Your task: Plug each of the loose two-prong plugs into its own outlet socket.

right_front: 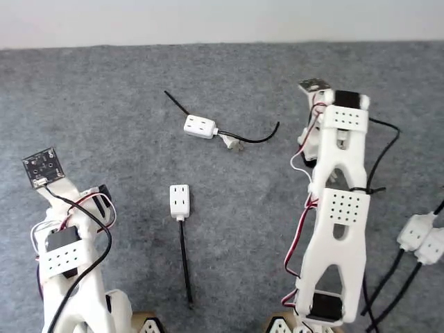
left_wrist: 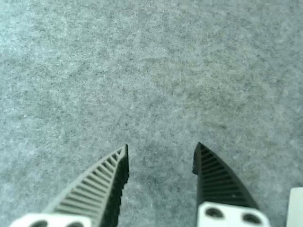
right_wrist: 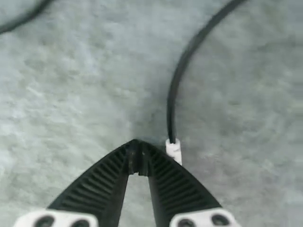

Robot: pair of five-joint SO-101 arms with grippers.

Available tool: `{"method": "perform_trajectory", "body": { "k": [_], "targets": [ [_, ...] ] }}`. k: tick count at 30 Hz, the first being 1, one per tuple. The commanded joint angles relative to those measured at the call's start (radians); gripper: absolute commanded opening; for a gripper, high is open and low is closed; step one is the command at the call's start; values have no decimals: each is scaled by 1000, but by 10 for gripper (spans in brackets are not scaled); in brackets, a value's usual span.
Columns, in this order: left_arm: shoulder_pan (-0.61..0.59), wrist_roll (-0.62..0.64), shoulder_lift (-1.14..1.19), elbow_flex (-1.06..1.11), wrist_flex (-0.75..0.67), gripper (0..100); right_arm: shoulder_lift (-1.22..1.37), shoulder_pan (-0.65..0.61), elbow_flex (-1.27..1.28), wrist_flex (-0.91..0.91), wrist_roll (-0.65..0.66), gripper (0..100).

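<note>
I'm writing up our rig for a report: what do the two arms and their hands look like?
Both the white plastic left arm and white plastic right arm have hole-dotted plates, black motors and red, white and black wires. The left hand and right hand have black, ribbed, pointed fingers.

Grey felt mat (right_front: pixel 243 222): covers the tabletop from edge to edge. Pale wall strip (right_front: pixel 208 21): runs along its far edge.

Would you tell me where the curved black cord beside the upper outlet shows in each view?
High view: black cord right of the upper outlet.
Left wrist view: not in it.
Right wrist view: probably the same cord, in the top left corner.
Shared landmark: grey carpet.
</note>
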Motion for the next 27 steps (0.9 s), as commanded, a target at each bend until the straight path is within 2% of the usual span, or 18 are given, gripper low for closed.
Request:
{"method": "perform_trajectory", "body": {
  "k": [1, 12, 23, 27],
  "targets": [
    [-2, -9, -14, -13, -28, 210, -27, 70, -101, 36, 14, 9],
    [-2, -9, -14, -13, -29, 210, -16, 203, -126, 16, 121, 9],
    [-2, -9, -14, -12, -29, 210, 41, 182, -137, -7, 133, 9],
    [-2, -9, -14, -12, -31, 210, -2, 157, -230, 38, 124, 9]
  ]
}}
